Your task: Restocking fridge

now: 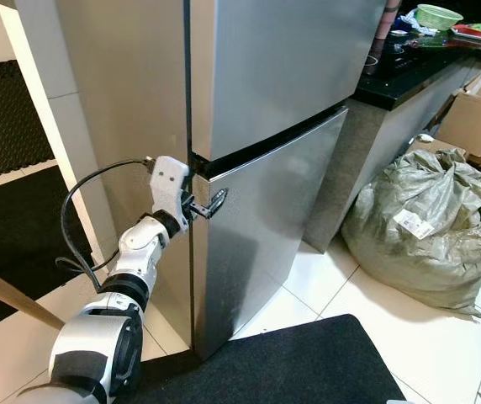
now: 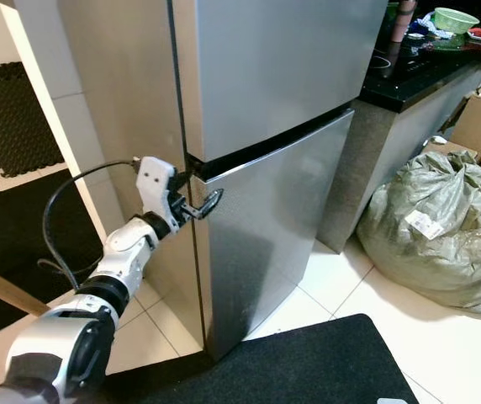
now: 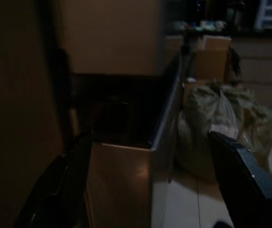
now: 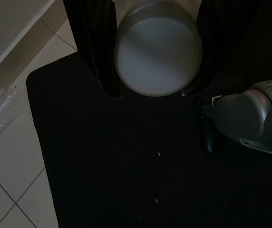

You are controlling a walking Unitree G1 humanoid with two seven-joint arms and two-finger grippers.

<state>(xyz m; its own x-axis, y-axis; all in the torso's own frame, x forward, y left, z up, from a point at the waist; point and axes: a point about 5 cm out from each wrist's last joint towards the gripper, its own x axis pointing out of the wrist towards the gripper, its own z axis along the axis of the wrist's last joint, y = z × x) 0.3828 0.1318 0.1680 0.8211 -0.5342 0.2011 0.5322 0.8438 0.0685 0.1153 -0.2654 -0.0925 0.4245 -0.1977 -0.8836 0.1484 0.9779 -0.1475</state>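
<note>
Floor: pale tiles (image 1: 341, 286), with a black mat (image 1: 308, 362) just before the fridge (image 1: 266, 126) and another dark mat off to the robot's left.

Fridge: tall, steel, two doors, both closed; a dark seam runs between upper and lower door. It stands beside a black-topped table (image 1: 409, 76) carrying a green bowl (image 1: 436, 15) and clutter too small to name.

On the floor to the right: a stuffed grey-green sack (image 1: 430, 227), touching cardboard boxes (image 1: 476, 118) behind it.

Left tool (image 1: 214, 203): raised at the fridge's near corner, at the seam, fingers spread apart around the top edge of the lower door (actual contact cannot be judged).

Left wrist view, dim: one black finger (image 3: 243, 171) either side of the door's corner, the sack beyond.

Right wrist view: right tool (image 4: 157, 61) hanging over the black mat, its fingers clamped either side of a round white container (image 4: 158, 52)
</note>
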